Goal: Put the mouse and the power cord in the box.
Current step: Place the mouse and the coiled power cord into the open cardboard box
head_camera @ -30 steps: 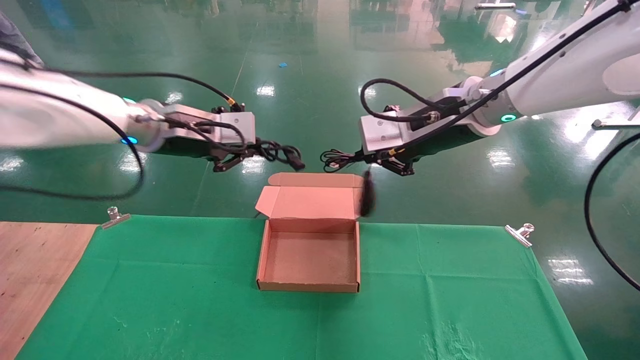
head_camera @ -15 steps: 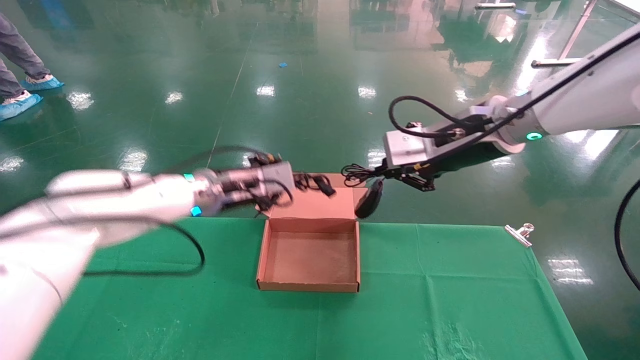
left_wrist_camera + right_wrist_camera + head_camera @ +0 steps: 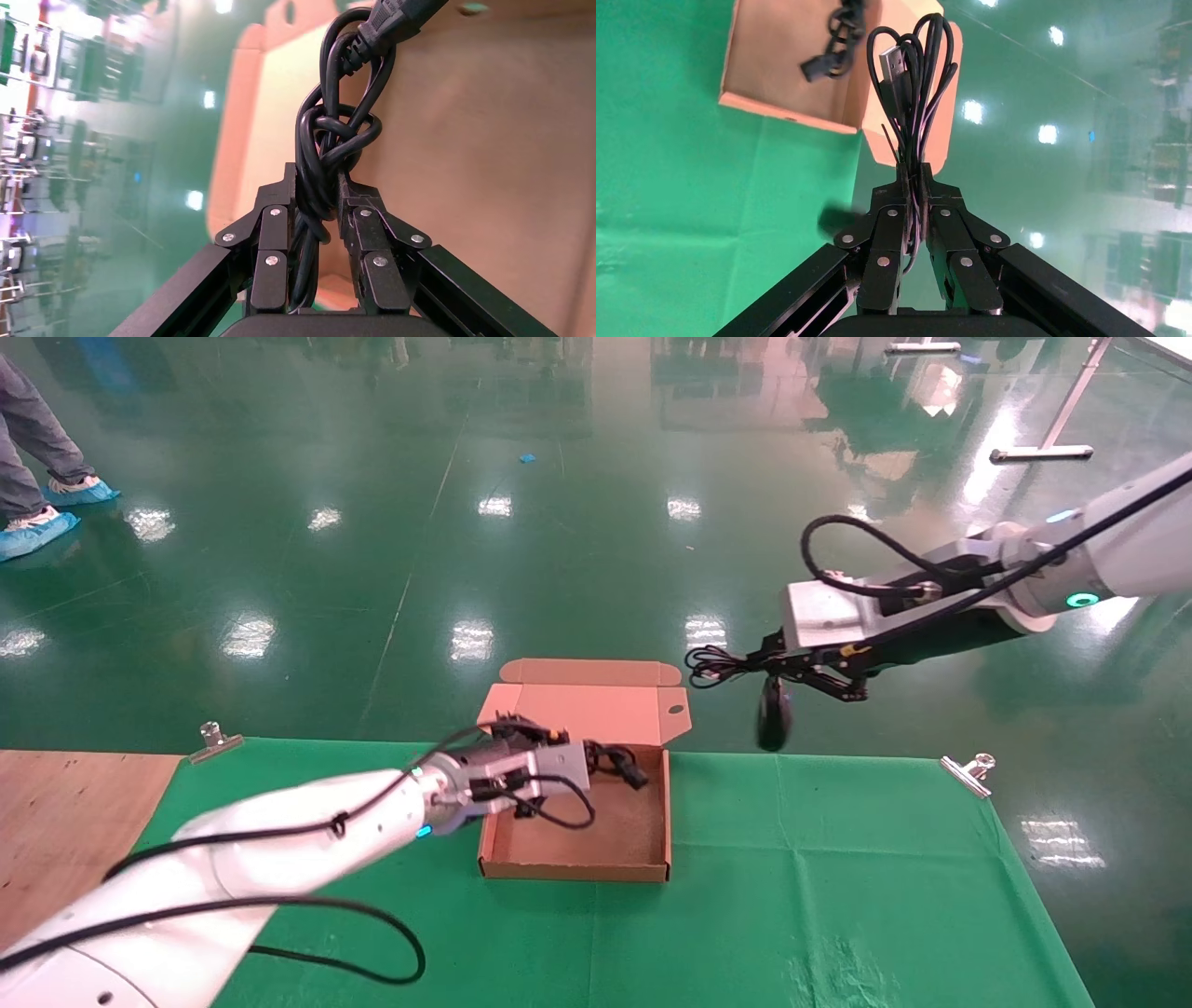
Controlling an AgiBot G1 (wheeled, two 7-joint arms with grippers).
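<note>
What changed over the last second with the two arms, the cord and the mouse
The left gripper, still shut on the power cord, swung from beyond the table's far edge down over the open box. The right gripper, still clamped on the mouse cable, drew away to the right, so the mouse now hangs clear of the lid. The box and green cloth stayed put.

This looks like a factory hall or a robot test workshop. The floor (image 3: 577, 505) is wide, glossy green and reflects rows of ceiling lights, as in industrial buildings. The worktop (image 3: 56, 812) is plain wood, covered by a green cloth (image 3: 838, 896) that is fixed with metal clips (image 3: 968, 773). At the far left a person's legs (image 3: 23, 458) show, with blue shoe covers (image 3: 37, 528) on the feet.
</note>
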